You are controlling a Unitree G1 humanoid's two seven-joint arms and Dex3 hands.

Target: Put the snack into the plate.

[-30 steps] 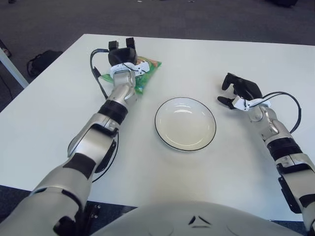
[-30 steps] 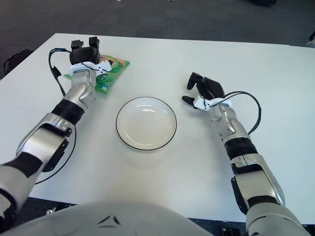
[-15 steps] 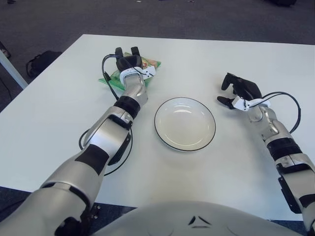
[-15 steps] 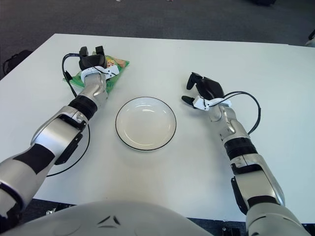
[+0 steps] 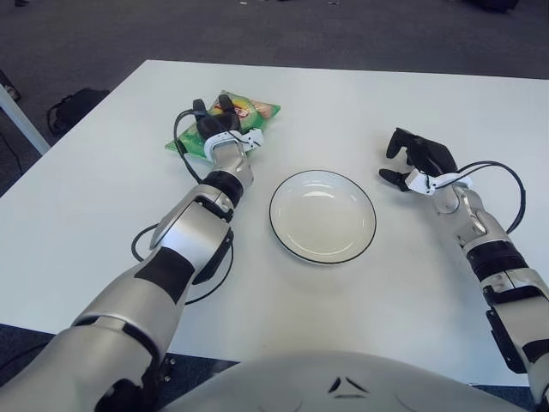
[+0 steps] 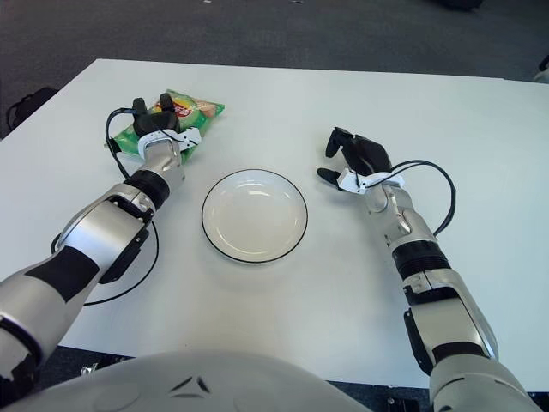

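Left eye view and right eye view agree on the layout, taken from left to right. Farthest left, a black cable (image 5: 150,240) loops on the white worktop (image 5: 77,197) beside the left forearm. The left hand (image 5: 219,129) lies on the near end of the snack (image 5: 244,110), a green bag with a red and orange print, which sits flat on the worktop. Its dark fingers (image 5: 225,106) are curled down over the bag (whether they truly pinch it or only press on it, I cannot tell). The bag's far end sticks out beyond the fingers, away from the robot. To the right of those fingers and nearer the robot stands the plate (image 5: 283,232), white with a dark rim, apart from the bag and holding nothing. Farther right, well apart from the plate, the right hand (image 5: 419,160) shows above the worktop, its black fingers (image 5: 395,143) loosely bent and holding nothing.
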